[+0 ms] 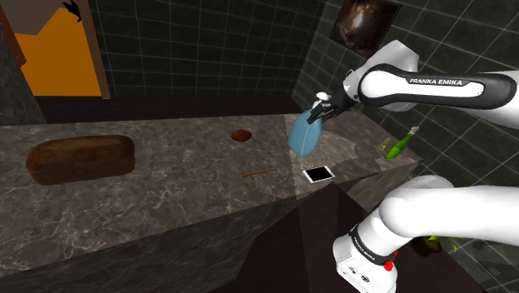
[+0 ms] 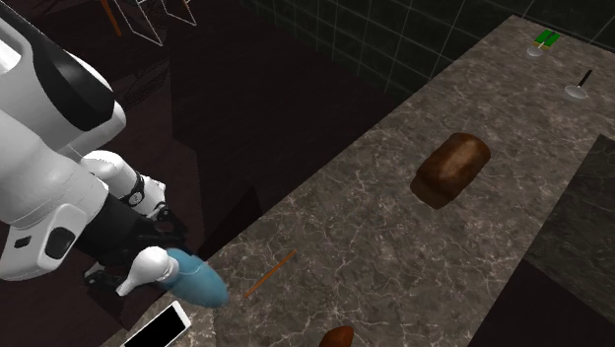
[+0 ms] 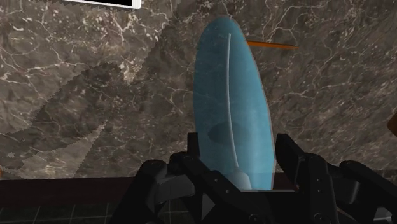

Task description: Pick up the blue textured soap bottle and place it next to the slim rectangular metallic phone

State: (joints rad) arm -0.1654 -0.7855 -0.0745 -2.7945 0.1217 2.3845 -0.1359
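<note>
One all-black two-finger gripper [image 3: 238, 156], clamped on the narrow end of a pale-blue oval soap bottle [image 3: 232, 95], which hangs tilted over a grey marbled counter [image 1: 166, 200]; a slim white-rimmed phone [image 1: 318, 174] lies just beyond. Risk: the end-held bottle pivots or slips onto the phone. Forearm level, wrist pitched down.

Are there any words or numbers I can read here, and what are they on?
"FRANKA EMIKA": on the white arm.
Print on the arm's dark band near its base: too small to read.
The blue soap bottle and the phone: no writing seen.
</note>
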